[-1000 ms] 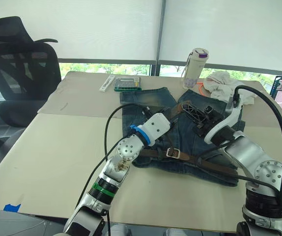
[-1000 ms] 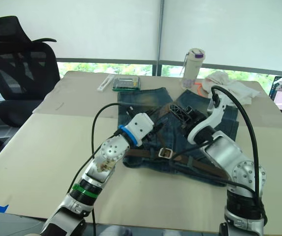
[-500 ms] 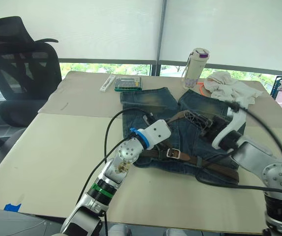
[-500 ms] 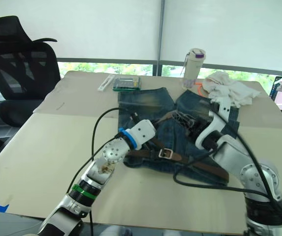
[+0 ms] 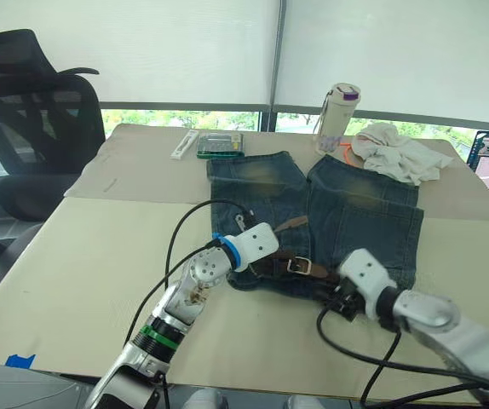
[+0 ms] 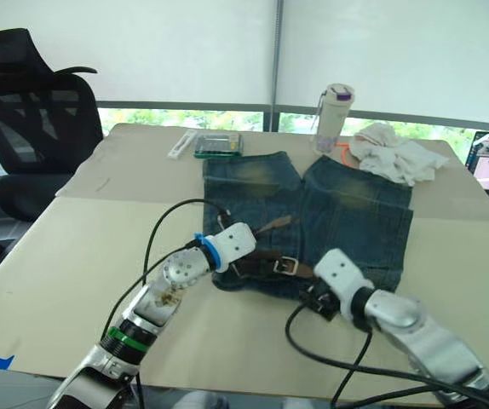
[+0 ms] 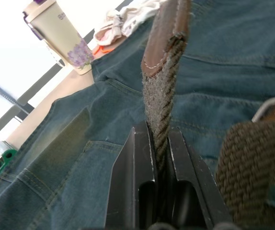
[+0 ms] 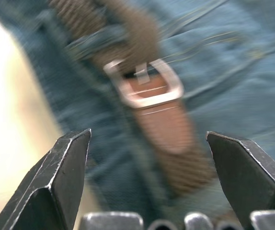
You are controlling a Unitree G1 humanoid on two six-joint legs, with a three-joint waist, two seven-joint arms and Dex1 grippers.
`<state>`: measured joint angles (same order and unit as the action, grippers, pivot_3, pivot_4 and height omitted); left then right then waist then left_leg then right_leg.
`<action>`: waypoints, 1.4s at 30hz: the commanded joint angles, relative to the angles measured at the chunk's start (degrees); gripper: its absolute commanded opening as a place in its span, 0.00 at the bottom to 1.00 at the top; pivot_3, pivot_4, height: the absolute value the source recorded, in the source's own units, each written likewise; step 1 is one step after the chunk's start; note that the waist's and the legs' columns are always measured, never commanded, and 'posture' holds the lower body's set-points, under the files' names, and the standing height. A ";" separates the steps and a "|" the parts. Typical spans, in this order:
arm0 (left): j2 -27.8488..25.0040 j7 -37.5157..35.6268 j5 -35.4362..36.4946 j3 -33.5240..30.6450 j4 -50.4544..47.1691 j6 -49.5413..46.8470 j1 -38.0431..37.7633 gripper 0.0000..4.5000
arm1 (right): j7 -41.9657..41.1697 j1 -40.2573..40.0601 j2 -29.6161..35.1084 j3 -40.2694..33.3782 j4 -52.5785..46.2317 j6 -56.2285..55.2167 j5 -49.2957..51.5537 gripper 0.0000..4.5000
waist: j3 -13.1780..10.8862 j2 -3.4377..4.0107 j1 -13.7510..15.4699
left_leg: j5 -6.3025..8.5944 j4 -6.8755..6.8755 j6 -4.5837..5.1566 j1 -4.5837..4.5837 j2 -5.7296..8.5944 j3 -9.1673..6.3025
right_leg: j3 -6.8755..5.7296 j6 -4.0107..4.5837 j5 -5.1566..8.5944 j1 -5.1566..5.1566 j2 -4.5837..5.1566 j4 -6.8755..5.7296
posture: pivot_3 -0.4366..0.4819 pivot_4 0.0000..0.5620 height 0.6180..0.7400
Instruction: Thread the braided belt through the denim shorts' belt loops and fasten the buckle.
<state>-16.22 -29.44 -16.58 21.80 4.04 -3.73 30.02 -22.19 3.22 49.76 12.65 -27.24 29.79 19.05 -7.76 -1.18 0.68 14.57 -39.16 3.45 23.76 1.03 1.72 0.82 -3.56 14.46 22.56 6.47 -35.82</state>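
Table [image 5: 91, 256]: broad beige top, bearing every item below.

Denim shorts [image 5: 355, 213]: laid flat mid-table, waistband toward the robot, legs toward the window.

Braided belt [image 5: 272, 256]: lies along the waistband; its free, leather-tipped end rises out of the left gripper [image 7: 159, 143], whose fingers are clamped on the woven strap just below the tip; how many belt loops it has passed cannot be told from these views.

Right gripper [image 8: 149, 143]: fingers spread wide and empty, poised just before the buckle at the waistband.

Buckle [image 8: 144, 88]: silver frame lying on the denim with strap already in it; judged not yet fastened, since the tip is held apart from it; remaining work appears to be feeding the tip through and seating the prong.

White cloth [image 5: 394, 153]: crumpled at the far right of the table.

Containers: lidded tumbler [image 5: 336, 115], upright near the window, contents hidden; green box [image 5: 221, 146] beside it, contents too small to tell.
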 commanded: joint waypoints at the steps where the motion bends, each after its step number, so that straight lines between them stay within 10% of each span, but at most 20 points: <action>1: -2.07 -1.44 -3.93 2.48 -2.13 2.06 1.70 0.00 | -0.14 0.74 -0.95 -0.62 0.24 -1.58 -5.58 0.94 | 0.00 0.00 0.17 | 0.00 0.00 0.00 0.00 0.01 0.00 | 0.00 0.00 0.00 -0.02 0.00 0.00 | 0.48 0.27 1.00; 9: -4.21 -5.38 -8.87 6.81 -2.79 2.31 2.15 0.00 | -1.04 1.70 -3.26 1.11 2.59 -3.62 -15.99 0.94 | 0.00 0.00 0.15 | 0.00 -0.01 0.00 -0.03 0.02 0.00 | -0.02 0.00 0.00 -0.03 -0.02 -0.03 | 0.48 0.27 1.00; 22: -5.49 -9.21 -13.49 7.81 -3.11 -0.87 4.01 0.00 | -2.41 0.01 -2.28 4.26 4.52 -9.63 -32.49 0.02 | 0.00 0.00 0.18 | -0.01 -0.02 -0.01 -0.23 0.04 0.00 | -0.03 -0.04 0.03 -0.22 -0.04 -0.04 | 0.48 0.27 1.00; 42: -5.76 -9.30 -16.88 8.25 -3.02 -1.98 6.44 0.00 | 17.25 1.27 -4.80 -1.05 13.27 -37.07 -54.22 0.01 | 0.00 0.00 -0.02 | -0.03 -0.02 -0.06 -0.26 0.06 0.05 | 0.00 -0.05 0.04 -0.18 -0.05 -0.09 | 0.48 0.27 1.00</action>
<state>-21.69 -39.31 -32.25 30.12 2.00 -6.20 35.66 -7.12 3.51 44.94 14.84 -12.97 -5.72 -34.33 -7.76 -1.18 0.66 14.54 -39.19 3.40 23.49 1.09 1.76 0.82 -3.61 14.50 22.38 6.42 -35.91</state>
